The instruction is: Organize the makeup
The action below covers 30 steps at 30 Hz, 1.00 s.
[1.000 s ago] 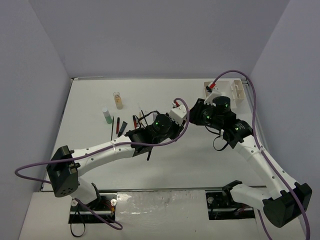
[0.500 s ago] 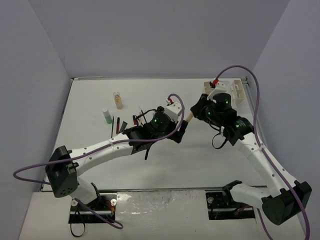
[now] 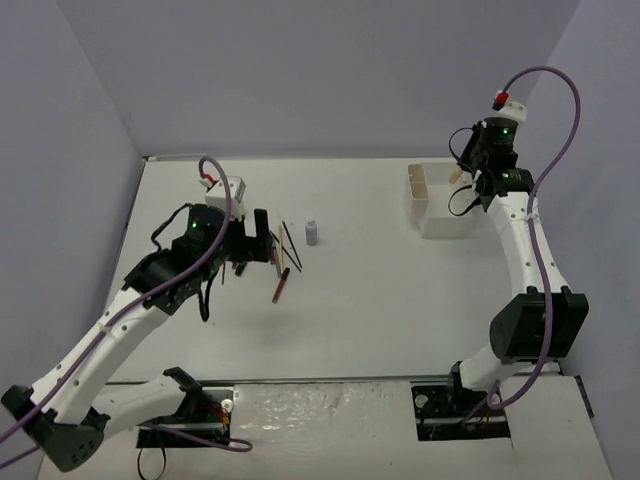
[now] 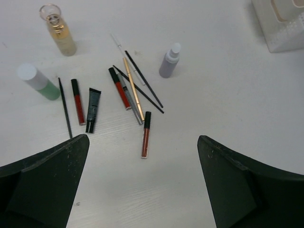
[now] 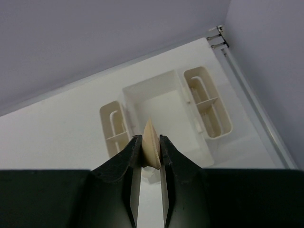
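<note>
The makeup lies loose on the table left of centre: an amber bottle [image 4: 61,37], a green bottle [image 4: 40,81], a grey-purple bottle [image 4: 169,61], red tubes [image 4: 146,135], a black tube [image 4: 92,109] and thin pencils [image 4: 134,90]. My left gripper [image 4: 143,142] hangs open above them with nothing between its fingers; in the top view it [image 3: 252,245] sits just left of the pile. My right gripper [image 5: 150,142] is shut on the tan flat stick [image 5: 152,137], held high over the white box [image 5: 161,107], at the back right in the top view [image 3: 462,165].
The white box [image 3: 445,215] stands at the back right, with a deep middle bin and two divided side trays [image 5: 115,128] [image 5: 207,102]. The table's back edge and right rail run close behind it. Purple cables loop off both wrists.
The arms met at mid-table with the tan stick. My left gripper opened and pulled back left over the pile. My right gripper carried the stick up and back over the box.
</note>
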Available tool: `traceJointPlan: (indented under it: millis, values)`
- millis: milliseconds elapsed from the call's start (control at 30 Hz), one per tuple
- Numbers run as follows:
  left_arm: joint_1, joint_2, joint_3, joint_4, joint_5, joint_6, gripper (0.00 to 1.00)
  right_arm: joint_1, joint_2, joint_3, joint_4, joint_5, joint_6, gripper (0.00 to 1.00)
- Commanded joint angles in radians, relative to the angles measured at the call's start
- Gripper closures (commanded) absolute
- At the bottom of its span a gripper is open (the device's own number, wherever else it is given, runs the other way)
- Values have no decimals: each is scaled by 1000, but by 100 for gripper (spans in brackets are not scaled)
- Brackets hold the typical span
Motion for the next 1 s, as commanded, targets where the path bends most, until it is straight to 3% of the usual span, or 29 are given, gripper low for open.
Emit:
traceJointPlan:
  millis: [0, 200, 533, 967]
  values:
    - [53, -62, -59, -96, 2, 47, 3, -103, 105, 138, 98, -4, -16, 100]
    - [92, -64, -145, -68, 3, 72, 3, -159, 227, 268, 119, -10, -33, 100]
    - [161, -50, -178, -68, 95, 67, 3, -172, 362, 319, 180, -21, -98, 100]
    - [186, -48, -190, -58, 113, 61, 3, -172, 403, 191, 396, -86, -156, 100]
